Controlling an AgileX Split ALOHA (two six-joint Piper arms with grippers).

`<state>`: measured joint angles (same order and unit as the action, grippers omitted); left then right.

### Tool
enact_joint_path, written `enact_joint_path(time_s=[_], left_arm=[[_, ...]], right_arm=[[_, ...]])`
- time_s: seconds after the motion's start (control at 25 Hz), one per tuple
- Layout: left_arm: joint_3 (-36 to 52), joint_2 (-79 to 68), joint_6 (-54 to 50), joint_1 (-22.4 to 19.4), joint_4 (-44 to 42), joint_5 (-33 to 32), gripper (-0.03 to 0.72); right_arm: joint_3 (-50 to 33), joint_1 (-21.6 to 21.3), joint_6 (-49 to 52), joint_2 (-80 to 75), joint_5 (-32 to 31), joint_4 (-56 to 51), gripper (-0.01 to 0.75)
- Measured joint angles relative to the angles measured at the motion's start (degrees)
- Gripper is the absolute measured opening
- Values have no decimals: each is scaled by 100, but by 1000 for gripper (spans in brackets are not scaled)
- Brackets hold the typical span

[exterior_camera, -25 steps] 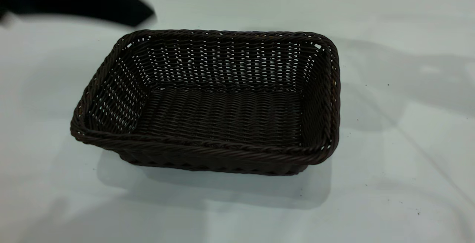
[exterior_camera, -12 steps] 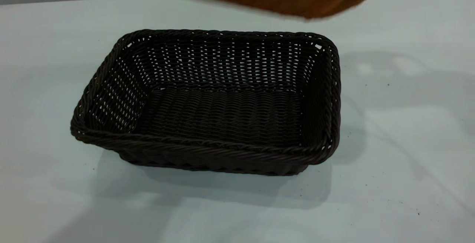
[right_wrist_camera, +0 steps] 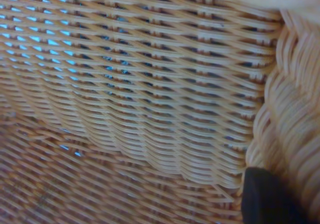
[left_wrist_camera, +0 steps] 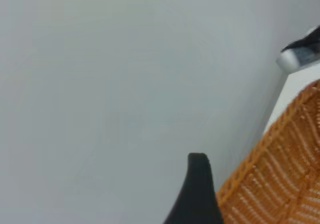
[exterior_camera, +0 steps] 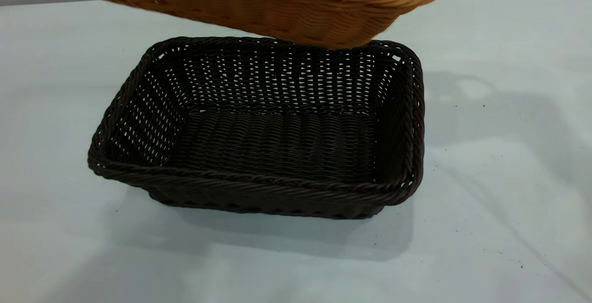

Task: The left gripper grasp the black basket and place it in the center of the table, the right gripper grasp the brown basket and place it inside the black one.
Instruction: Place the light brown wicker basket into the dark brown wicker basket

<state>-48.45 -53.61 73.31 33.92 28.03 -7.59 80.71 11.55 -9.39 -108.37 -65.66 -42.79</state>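
The black basket [exterior_camera: 263, 127] is sitting upright and empty on the tabletop [exterior_camera: 499, 178], in the same spot as a moment ago. The brown basket [exterior_camera: 277, 2] is hanging in the air over the black basket's far rim, tilted, not touching it; half a second ago it was only a blurred strip at the upper edge of the exterior view, and now it is reaching lower and further across toward my left side. In my right wrist view, one of my right fingers [right_wrist_camera: 265, 199] is pressing against the woven wall just beside the braided rim, holding the brown basket. One of my left fingers [left_wrist_camera: 197, 194] is showing beside the brown basket's rim; I cannot tell how far apart they are standing
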Motion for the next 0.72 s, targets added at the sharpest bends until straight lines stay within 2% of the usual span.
enact_joint_path(time_s=[0.44, 0.72], left_arm=[[0, -403, 0, -6, 11, 314, 529], [0, -495, 0, -6, 16, 328, 512]], right_arm=[[-602, 0, 235, -12, 303, 67, 103], [-601, 45, 230, -372, 259, 162, 103]])
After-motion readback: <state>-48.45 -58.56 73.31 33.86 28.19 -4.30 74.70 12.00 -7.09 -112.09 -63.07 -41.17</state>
